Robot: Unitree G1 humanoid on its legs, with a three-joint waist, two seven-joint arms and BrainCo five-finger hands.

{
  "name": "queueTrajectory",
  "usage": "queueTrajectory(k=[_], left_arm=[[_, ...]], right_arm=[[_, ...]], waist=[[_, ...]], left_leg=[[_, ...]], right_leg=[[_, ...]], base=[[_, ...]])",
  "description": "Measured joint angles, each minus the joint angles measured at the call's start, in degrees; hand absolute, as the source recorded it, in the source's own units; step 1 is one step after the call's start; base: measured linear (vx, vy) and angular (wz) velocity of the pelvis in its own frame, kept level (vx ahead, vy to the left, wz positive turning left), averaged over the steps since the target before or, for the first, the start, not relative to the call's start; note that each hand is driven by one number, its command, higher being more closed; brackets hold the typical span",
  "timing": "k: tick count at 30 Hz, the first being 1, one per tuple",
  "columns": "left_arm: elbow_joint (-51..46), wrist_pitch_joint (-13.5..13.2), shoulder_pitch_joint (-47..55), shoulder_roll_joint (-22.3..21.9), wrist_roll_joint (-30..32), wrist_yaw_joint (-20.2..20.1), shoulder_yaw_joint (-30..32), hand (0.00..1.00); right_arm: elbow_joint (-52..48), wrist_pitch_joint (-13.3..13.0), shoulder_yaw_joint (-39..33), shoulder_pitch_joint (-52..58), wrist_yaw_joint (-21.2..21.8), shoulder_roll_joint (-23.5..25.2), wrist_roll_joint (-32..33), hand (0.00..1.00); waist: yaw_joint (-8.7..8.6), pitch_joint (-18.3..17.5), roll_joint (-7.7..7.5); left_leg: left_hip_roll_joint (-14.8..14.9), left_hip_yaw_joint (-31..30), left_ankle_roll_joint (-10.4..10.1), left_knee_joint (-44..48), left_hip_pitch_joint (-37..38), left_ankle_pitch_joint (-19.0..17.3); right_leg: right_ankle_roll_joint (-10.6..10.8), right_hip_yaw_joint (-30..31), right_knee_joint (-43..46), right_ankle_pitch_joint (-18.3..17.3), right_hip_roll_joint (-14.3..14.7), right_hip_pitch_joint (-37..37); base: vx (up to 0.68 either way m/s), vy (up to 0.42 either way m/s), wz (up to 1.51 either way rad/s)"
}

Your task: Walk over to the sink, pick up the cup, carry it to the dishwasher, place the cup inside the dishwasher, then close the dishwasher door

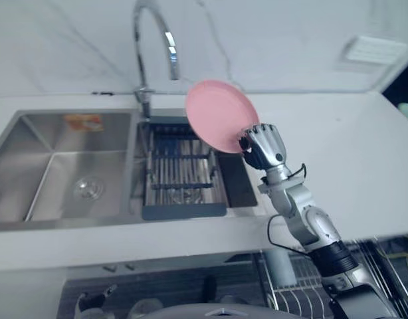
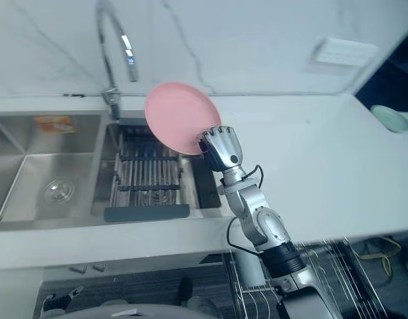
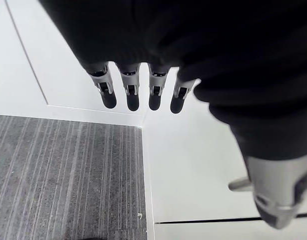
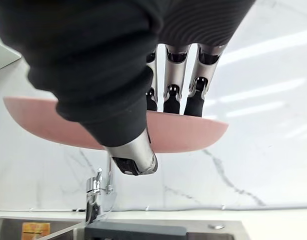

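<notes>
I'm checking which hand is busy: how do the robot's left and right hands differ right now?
The right hand pinches the rim of a pink plate between fingers and thumb; the left hand has straight fingers and holds nothing. The right hand is raised beside the sink; the left hand hangs over the grey striped floor. Both have silver fingers with dark tips and a dark ribbed cover.

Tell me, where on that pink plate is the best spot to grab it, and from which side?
By the rim, coming in at the lower right edge nearest the arm. The pink plate is a thin, shallow disc tilted above the sink, so only its edge offers a pinch: fingers on one face, thumb on the other, as the right hand grips it.
</notes>
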Motion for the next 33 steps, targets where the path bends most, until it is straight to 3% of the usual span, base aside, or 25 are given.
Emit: queueTrajectory(k=[1, 2, 3, 4, 5, 6, 8, 9, 10, 11, 13, 14, 15, 18, 20, 22, 23, 26, 28, 33], left_arm=[[0.0, 0.1, 1.1, -0.5, -0.5, -0.4, 0.0, 0.00], [0.0, 0.2, 1.5, -0.8, -0.7, -0.6, 0.0, 0.00], [0.0, 0.4, 1.4, -1.0, -1.8, -1.1, -0.1, 0.00], [-0.1, 0.4, 0.7, -0.5, -1.9, -1.9, -0.3, 0.00], [-0.1, 0.5, 0.1, -0.2, -1.9, -2.3, -0.6, 0.00], [0.7, 2.5, -0.5, 0.3, -2.3, -2.8, -0.5, 0.00], [0.7, 3.5, -1.3, 0.3, -2.3, -4.8, -0.7, 0.00], [0.7, 4.3, -1.0, -0.2, -2.3, -6.0, -1.2, 0.00], [0.7, 5.3, -0.8, -0.4, -2.4, -6.9, -1.8, 0.00], [0.6, 5.8, -0.6, -0.4, -2.5, -7.1, -1.8, 0.00], [0.6, 7.4, -0.1, -0.5, -3.5, -7.2, -1.7, 0.00], [0.5, 8.1, 0.3, -0.4, -4.1, -7.4, -1.7, 0.00], [0.4, 8.4, 0.7, 0.3, -4.0, -8.0, -1.5, 0.00], [-1.0, 8.7, 1.6, 1.8, -3.7, -9.3, -0.4, 0.00], [-3.0, 9.1, 1.8, 2.7, -3.6, -9.8, -0.4, 0.00], [-4.7, 9.3, 1.8, 3.8, -3.5, -11.0, -0.3, 0.00], [-5.0, 9.4, 1.7, 4.5, -3.3, -11.7, -0.3, 0.00], [-7.7, 9.5, 0.8, 5.3, -2.0, -13.9, 0.1, 0.00], [-7.8, 10.5, -0.2, 5.8, -1.6, -14.6, 1.8, 0.00], [-8.6, 11.2, -1.0, 5.4, -1.6, -16.8, 1.5, 0.00]], right_arm=[[-1.6, -1.0, 0.2, -0.6, -0.2, -0.9, 0.0, 1.00], [-2.5, -1.2, 0.2, -1.0, -0.4, -1.7, 0.0, 1.00], [-3.1, -1.0, 0.1, -1.9, -1.0, -3.7, 0.9, 1.00], [-3.1, -0.2, -0.3, -2.0, -1.0, -4.4, 1.2, 1.00], [-3.1, 0.5, -0.9, -2.0, -1.0, -4.6, 1.2, 1.00], [-3.2, 1.5, -2.8, -2.0, -0.9, -4.7, 1.2, 1.00], [-3.2, 2.9, -4.9, -1.9, -0.8, -4.4, 1.3, 1.00], [-3.3, 2.8, -5.2, -2.0, -0.8, -4.3, 1.8, 1.00], [-3.9, 2.2, -5.2, -2.0, -0.8, -3.8, 2.1, 1.00], [-4.3, 1.6, -5.1, -2.0, -0.8, -3.3, 2.2, 1.00], [-4.9, -0.9, -5.0, -2.3, -0.8, -2.9, 2.2, 1.00], [-4.9, -2.1, -5.0, -2.4, -0.8, -2.8, 2.2, 1.00], [-4.9, -2.8, -5.1, -2.9, -0.6, -2.9, 2.4, 1.00], [-4.8, -3.5, -5.2, -4.6, 1.6, -3.8, 4.0, 1.00], [-4.6, -3.6, -6.2, -5.1, 2.8, -4.0, 4.3, 1.00], [-3.8, -3.4, -7.0, -5.2, 3.7, -4.0, 4.3, 1.00], [-2.9, -3.3, -7.2, -5.2, 4.0, -4.0, 4.3, 1.00], [-1.9, -2.2, -8.3, -3.6, 5.7, -5.1, 4.4, 1.00], [-2.1, -2.0, -12.5, -1.2, 6.1, -5.4, 5.6, 1.00], [0.6, -1.5, -16.1, 0.6, 6.1, -5.6, 6.4, 1.00]], waist=[[0.26, -0.3, 1.13], [0.24, -0.3, 2.10], [-0.39, -0.4, 4.41], [-0.86, -0.4, 5.07], [-1.40, -0.3, 5.22], [-2.54, -0.3, 5.36], [-2.47, 0.7, 3.94], [-2.09, 1.0, 3.69], [-1.75, 1.2, 3.91], [-1.67, 1.4, 3.98], [-0.99, 1.3, 3.55], [-0.93, 1.3, 4.36], [-1.09, 1.0, 4.03], [-0.17, 0.0, 2.31], [1.17, -0.6, 1.57], [1.63, -0.9, 1.03], [1.66, -0.9, 0.97], [1.59, -1.6, 2.29], [1.15, -1.5, 2.03], [1.03, -1.5, 1.78]], left_leg=[[-0.8, -6.9, 0.3, 7.5, -3.5, -2.2], [-1.3, -10.1, -0.5, 9.7, -4.5, -3.6], [-1.4, -14.7, -2.4, 11.0, -5.0, -6.2], [-1.5, -15.6, -2.5, 11.0, -4.8, -7.7], [-1.9, -15.7, -2.2, 10.4, -4.7, -8.5], [-3.2, -15.4, -0.3, 8.9, -4.3, -10.0], [-5.5, -11.7, 1.6, 9.6, -4.9, -9.6], [-6.0, -8.6, 2.8, 9.0, -4.4, -8.9], [-5.2, -5.1, 4.5, 6.3, -3.8, -7.1], [-5.0, -3.3, 5.0, 4.7, -3.3, -5.9], [-4.2, 1.5, 5.5, 0.5, -1.6, -3.2], [-3.1, 3.3, 5.5, -1.2, -1.3, -2.1], [-2.1, 5.1, 5.5, -2.5, -1.3, -0.9], [-1.2, 9.5, 5.1, -3.8, -2.8, 0.9], [-0.1, 12.8, 4.3, -3.9, -5.2, 2.0], [0.8, 15.0, 3.4, -4.1, -7.0, 3.5], [1.3, 15.7, 2.8, -4.2, -7.5, 4.2], [3.6, 13.4, -0.1, -6.1, -7.4, 7.3], [3.9, 13.3, -1.4, -9.9, -6.6, 10.6], [3.0, 13.2, -2.7, -20.7, -3.8, 18.3]], right_leg=[[0.2, 4.6, 1.9, -0.2, 1.0, -2.0], [0.3, 6.6, 3.2, -0.3, 1.8, -3.2], [0.8, 10.1, 6.0, -0.3, 3.5, -6.1], [1.5, 12.0, 7.9, -0.1, 4.0, -7.9], [2.4, 13.1, 8.8, 0.2, 4.0, -8.9], [3.2, 15.0, 10.2, 1.4, 3.7, -11.3], [3.2, 18.1, 9.2, 2.0, 2.1, -12.3], [-1.0, 15.0, 8.0, 0.2, 0.4, -12.4], [-3.8, 9.8, 8.3, -4.0, -0.9, -12.7], [-3.0, 6.9, 10.2, -5.3, -2.1, -13.7], [-4.1, -1.0, 21.7, -6.7, -4.2, -15.5], [-3.9, -4.1, 28.5, -9.6, -4.9, -14.6], [-3.0, -6.8, 33.5, -14.4, -5.5, -11.3], [-2.1, -9.4, 34.7, -19.5, -8.6, -3.0], [-2.1, -9.7, 28.2, -19.1, -11.0, 2.4], [-2.2, -10.3, 19.7, -14.0, -12.8, 5.0], [-1.2, -10.1, 16.8, -11.1, -13.3, 5.6], [3.4, -9.7, 10.5, -8.9, -9.4, 7.2], [5.0, -9.2, 6.5, -8.2, -7.9, 8.5], [6.6, -9.1, 4.5, -10.5, -7.1, 8.0]], base=[[-0.10, 0.065, -1.68], [-0.15, 0.116, -2.06], [-0.17, 0.174, -1.67], [-0.19, 0.199, -1.46], [-0.21, 0.240, -0.92], [-0.24, 0.257, -0.90], [-0.27, 0.260, -0.98], [-0.29, 0.258, -1.16], [-0.35, 0.277, -1.22], [-0.28, 0.206, -1.31], [-0.20, 0.133, -1.14], [-0.21, 0.128, -1.03], [-0.20, 0.107, -0.92], [-0.12, -0.044, -0.87], [-0.16, -0.157, -1.03], [-0.15, -0.188, -0.77], [-0.16, -0.234, -0.43], [-0.16, -0.252, -0.49], [-0.15, -0.234, -0.15], [-0.17, -0.149, 0.01]])
